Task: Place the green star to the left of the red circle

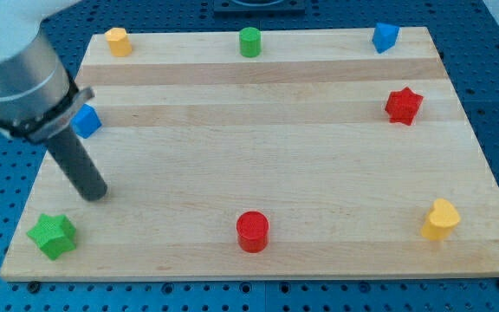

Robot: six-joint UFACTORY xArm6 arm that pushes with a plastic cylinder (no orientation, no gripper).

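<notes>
- My tip (96,191) rests on the table (258,156) near its left edge; I carry no claw, just this rod.
- The green star (52,236) sits in the bottom-left corner, just below-left of my tip.
- The red circle (252,231) stands mid bottom edge.

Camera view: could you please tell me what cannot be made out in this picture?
- Blue block at the view's left: partly hidden by the arm, so its shape is unclear.
- Arm above my tip: cut off by the view's top-left edge.
- Yellow block at the view's top: too small to tell its shape.
</notes>
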